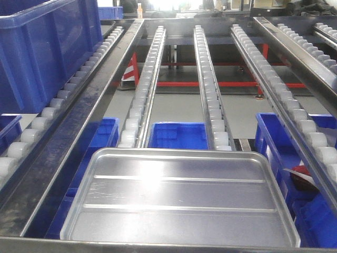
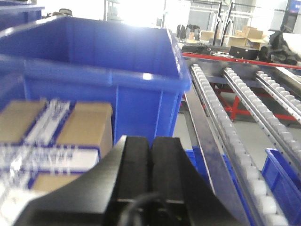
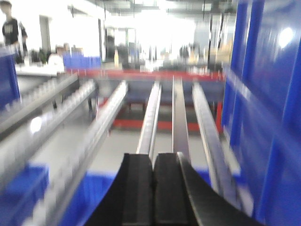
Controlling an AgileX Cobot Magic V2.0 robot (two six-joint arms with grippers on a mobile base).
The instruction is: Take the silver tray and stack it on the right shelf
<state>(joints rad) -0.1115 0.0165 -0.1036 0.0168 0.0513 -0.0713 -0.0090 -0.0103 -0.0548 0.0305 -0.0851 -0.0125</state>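
The silver tray (image 1: 179, 200) lies flat at the front of the right shelf (image 1: 210, 95), resting on its white roller rails just behind the steel front bar (image 1: 158, 245). It is shiny, with a low rim and two long ridges, and nothing lies in it. Neither gripper shows in the front view. In the left wrist view my left gripper (image 2: 150, 139) is shut with nothing between its black pads, facing a big blue bin (image 2: 103, 80). In the blurred right wrist view my right gripper (image 3: 153, 155) is shut and holds nothing, above the roller rails (image 3: 149, 117). The tray is out of both wrist views.
A large blue bin (image 1: 42, 52) stands on the left lane of the rack. Blue bins (image 1: 178, 135) sit on the level below, one at the right holding something red (image 1: 301, 174). Cardboard boxes (image 2: 84, 125) lie left of the left gripper. A blue wall (image 3: 268, 94) rises right of the right gripper.
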